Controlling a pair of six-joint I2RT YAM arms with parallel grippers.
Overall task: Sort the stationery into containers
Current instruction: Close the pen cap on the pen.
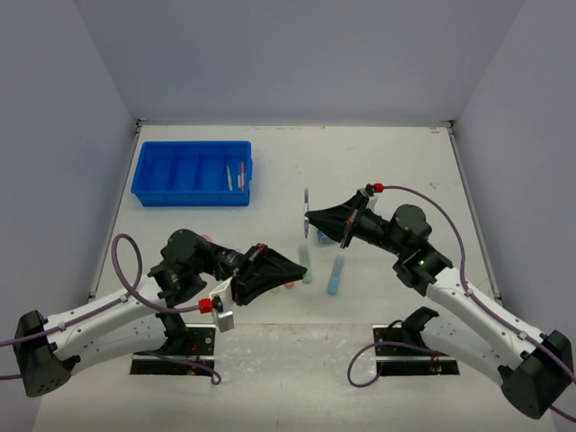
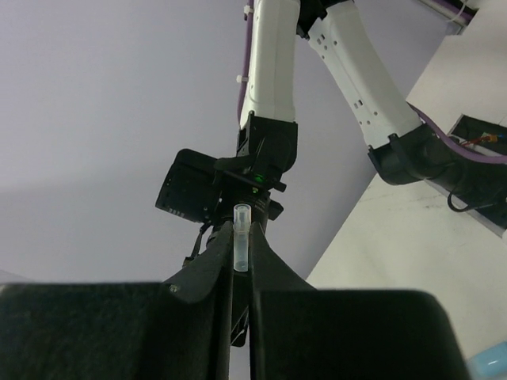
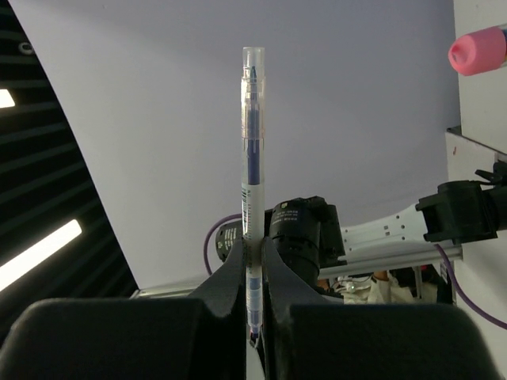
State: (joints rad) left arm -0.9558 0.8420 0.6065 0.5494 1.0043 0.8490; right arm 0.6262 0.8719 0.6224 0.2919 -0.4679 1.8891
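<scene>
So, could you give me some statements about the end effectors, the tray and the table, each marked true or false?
1. The right end effector is shut on a blue-ink pen. True.
2. The blue tray holds nothing. False: two pens lie in its right end compartment, as the top view shows it.
3. The left end effector is open and empty. False: it is shut on a clear pen.
4. A blue marker lies on the table between the two arms. True.
</scene>
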